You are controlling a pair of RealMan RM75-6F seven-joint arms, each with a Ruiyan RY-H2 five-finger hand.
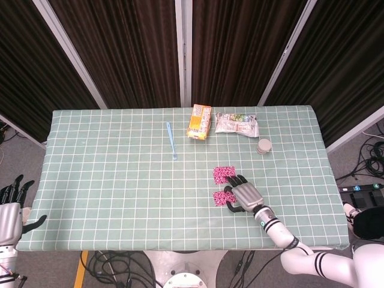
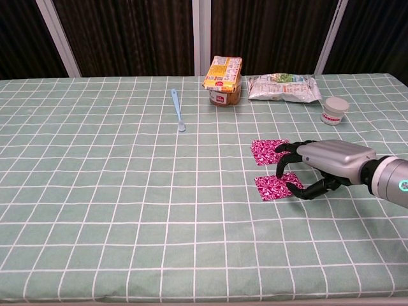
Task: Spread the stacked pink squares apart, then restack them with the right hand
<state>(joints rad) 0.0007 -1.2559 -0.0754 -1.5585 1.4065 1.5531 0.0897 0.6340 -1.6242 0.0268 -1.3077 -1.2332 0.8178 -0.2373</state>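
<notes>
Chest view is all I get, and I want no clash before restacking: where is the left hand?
Observer: The head view shows the left hand off the table, beside its near left corner, with its fingers apart and holding nothing.
Operator: And the right arm, which my frame cuts off?
Observer: Behind the right hand, whose fingers rest on the near pink square, the right forearm runs back diagonally. It crosses the table's near edge close to the right corner.
</notes>
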